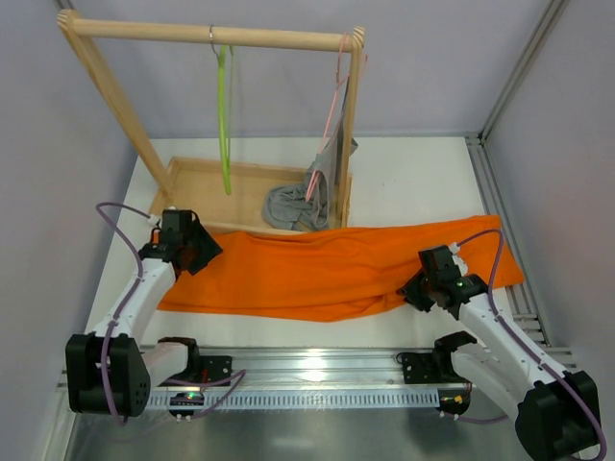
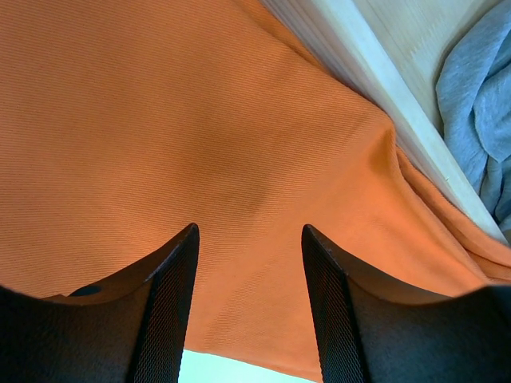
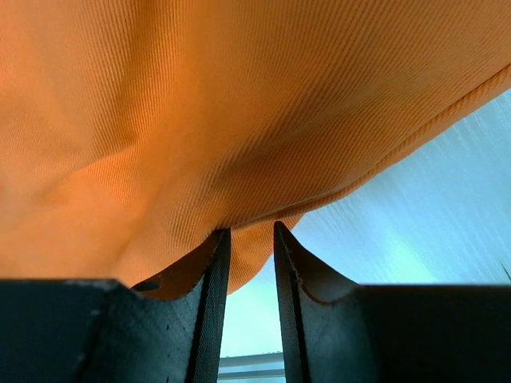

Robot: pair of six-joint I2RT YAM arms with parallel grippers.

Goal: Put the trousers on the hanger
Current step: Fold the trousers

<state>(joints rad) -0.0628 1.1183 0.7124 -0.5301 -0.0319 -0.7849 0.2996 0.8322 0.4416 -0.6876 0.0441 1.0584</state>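
Presently we find the trousers [image 1: 327, 269] spread lengthwise across the tabletop [image 1: 423, 182], in front of the wooden rack [image 1: 211, 34], their far edge touching the rack's base tray [image 1: 207, 187]. The hanger [image 1: 224, 125] hangs bare by its hook from the rack's top bar, well apart from the cloth. Beside it, a pink hanger [image 1: 336, 96] carries a grey garment [image 1: 303, 197] that slumps into the tray.

Our left gripper [image 2: 249, 235] sits over the left end of the trousers with its fingers spread apart. Flat cloth shows between them and nothing is pinched. Our right gripper [image 3: 246, 233] is at the near edge toward the right end, its fingers drawn close on a fold of the hem, which rises off the tabletop there.

We judge this cloth to be soft, light and limp. It will sag wherever it is unsupported, and a long span between two grips will droop in the middle. The fine-ribbed weave does not look slippery, so a pinch on a doubled edge should hold. We would take it at a hem or the waistband, where the layers are thickest, not in the flat middle, where the fingers may catch only one layer. We cannot tell from these views which end is the waistband. To go over the thin hanger, the cloth would need gathering narrow and balancing, since an uneven drape could slide off.
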